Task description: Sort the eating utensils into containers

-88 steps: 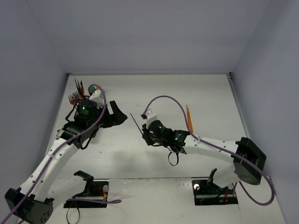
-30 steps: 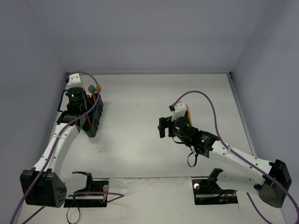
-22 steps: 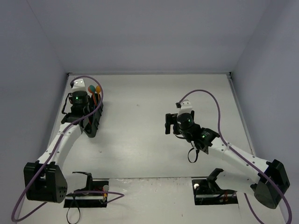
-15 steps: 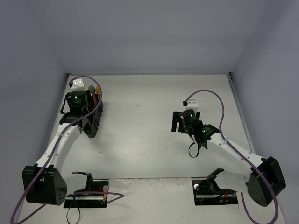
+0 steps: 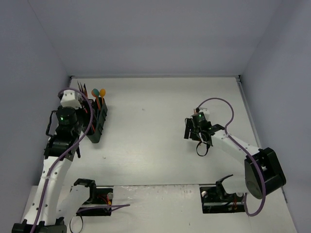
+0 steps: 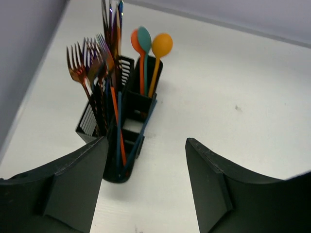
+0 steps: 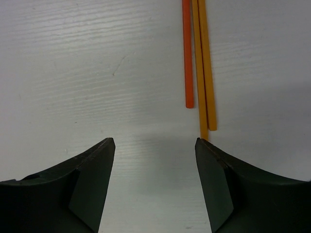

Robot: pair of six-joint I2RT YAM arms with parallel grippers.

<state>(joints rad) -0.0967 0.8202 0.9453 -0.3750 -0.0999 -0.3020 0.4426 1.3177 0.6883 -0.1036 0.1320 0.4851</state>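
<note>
The black wire-mesh caddy (image 6: 127, 127) stands at the far left of the table (image 5: 146, 141), also seen from above as the caddy (image 5: 98, 120). It holds copper and purple forks (image 6: 88, 59), three spoons (image 6: 146, 40) in orange and teal, and tall knives (image 6: 112, 19). My left gripper (image 6: 146, 194) hangs open and empty just by the caddy. On the right, one orange utensil handle (image 7: 187, 53) and two yellow handles (image 7: 203, 63) lie side by side. My right gripper (image 7: 154, 187) is open above their near ends, its right fingertip (image 7: 206, 148) by a yellow handle.
Grey walls close the table on the left, back and right. Both arm bases (image 5: 92, 199) sit on the near edge. A purple cable (image 5: 216, 102) loops above the right wrist. Bare white tabletop lies between the caddy and the right arm.
My left gripper has narrowed a little and moved to the left. My right gripper has moved right, over the orange and yellow handles, and its jaws have opened wide.
</note>
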